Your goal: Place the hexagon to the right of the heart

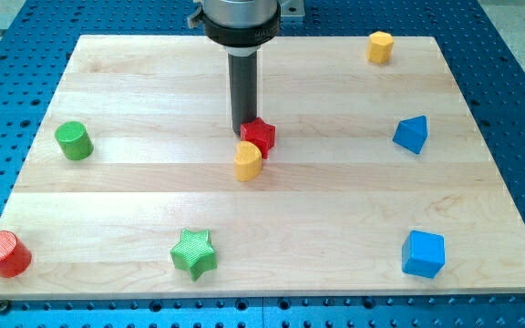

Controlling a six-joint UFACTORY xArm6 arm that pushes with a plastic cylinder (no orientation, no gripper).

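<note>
A yellow heart block [248,161] lies near the middle of the wooden board [135,196]. A red angular block [260,136], whose exact shape I cannot make out, touches the heart's upper right. A yellow hexagon block [380,46] sits far off at the view's top right. My tip [242,135] stands against the red block's left side, just above the heart. The rod comes straight down from the arm at the view's top centre.
A green cylinder [74,140] is at the left. A red cylinder [5,254] is at the bottom left corner. A green star [195,252] is at the bottom. A blue triangular block [412,134] and a blue cube [423,253] are on the right.
</note>
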